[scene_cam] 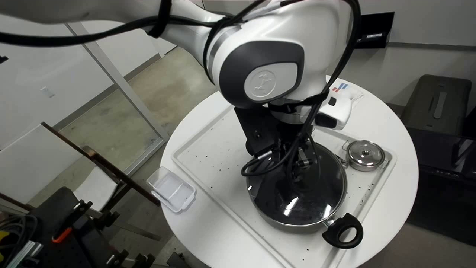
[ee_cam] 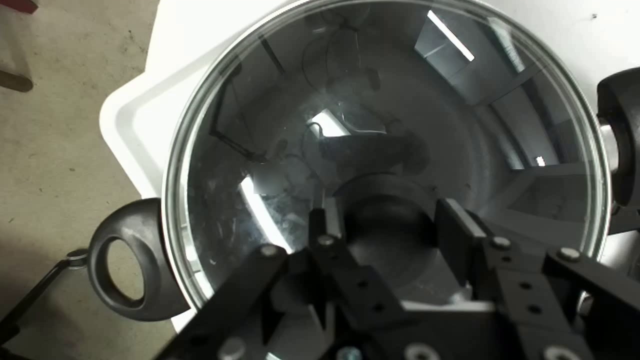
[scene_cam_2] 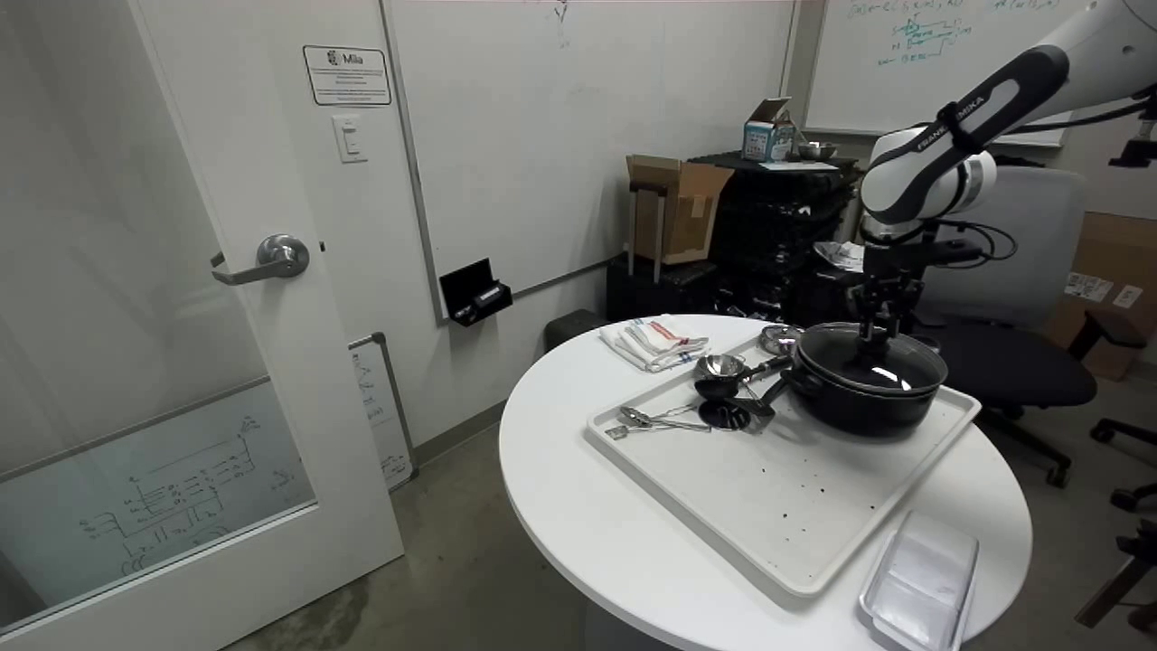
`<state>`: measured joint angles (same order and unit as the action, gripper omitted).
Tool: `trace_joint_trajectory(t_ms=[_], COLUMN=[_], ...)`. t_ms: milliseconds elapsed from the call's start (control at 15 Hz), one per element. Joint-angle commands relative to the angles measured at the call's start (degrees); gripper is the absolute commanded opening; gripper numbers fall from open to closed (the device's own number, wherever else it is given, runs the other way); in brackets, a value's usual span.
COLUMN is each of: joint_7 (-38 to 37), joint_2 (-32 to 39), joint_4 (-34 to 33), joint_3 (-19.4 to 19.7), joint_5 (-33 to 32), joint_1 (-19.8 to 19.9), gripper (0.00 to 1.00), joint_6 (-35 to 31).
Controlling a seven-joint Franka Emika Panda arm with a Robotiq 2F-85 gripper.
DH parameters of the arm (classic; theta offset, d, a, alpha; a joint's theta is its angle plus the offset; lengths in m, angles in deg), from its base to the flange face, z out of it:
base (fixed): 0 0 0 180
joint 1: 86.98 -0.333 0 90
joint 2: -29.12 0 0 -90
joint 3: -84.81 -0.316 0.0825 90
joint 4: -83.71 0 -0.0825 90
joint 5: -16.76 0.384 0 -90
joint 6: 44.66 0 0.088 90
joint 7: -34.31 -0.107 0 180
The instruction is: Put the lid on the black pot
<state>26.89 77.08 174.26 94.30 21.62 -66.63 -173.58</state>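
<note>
In an exterior view, a tray (scene_cam_2: 714, 470) lies on the tabletop (scene_cam_2: 551, 461); on the tray's right part stands the pot (scene_cam_2: 859, 414), the lid (scene_cam_2: 839, 354) over it; utensils (scene_cam_2: 726, 414) lie left of the pot; a towel (scene_cam_2: 655, 344) lies behind the tray, a container (scene_cam_2: 924, 583) before it at right; in the wrist view, the knob (ee_cam: 389, 230) is between the fingers (ee_cam: 334, 220) of the claw (ee_cam: 389, 217); in an exterior view, a pan (scene_cam: 365, 158) sits on the tray, right of the pot.
</note>
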Motion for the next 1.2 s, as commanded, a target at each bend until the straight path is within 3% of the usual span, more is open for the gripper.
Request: trace_joint_trajectory(t_ms=[0, 1133], joint_7=[-1.2, 0.0], joint_2=[1.5, 0.4], joint_4=[-3.1, -1.6], joint_3=[0.5, -0.2], joint_5=[1.3, 1.8], joint_1=[-0.8, -0.5], gripper=[0.24, 0.24], joint_6=[1.5, 0.8])
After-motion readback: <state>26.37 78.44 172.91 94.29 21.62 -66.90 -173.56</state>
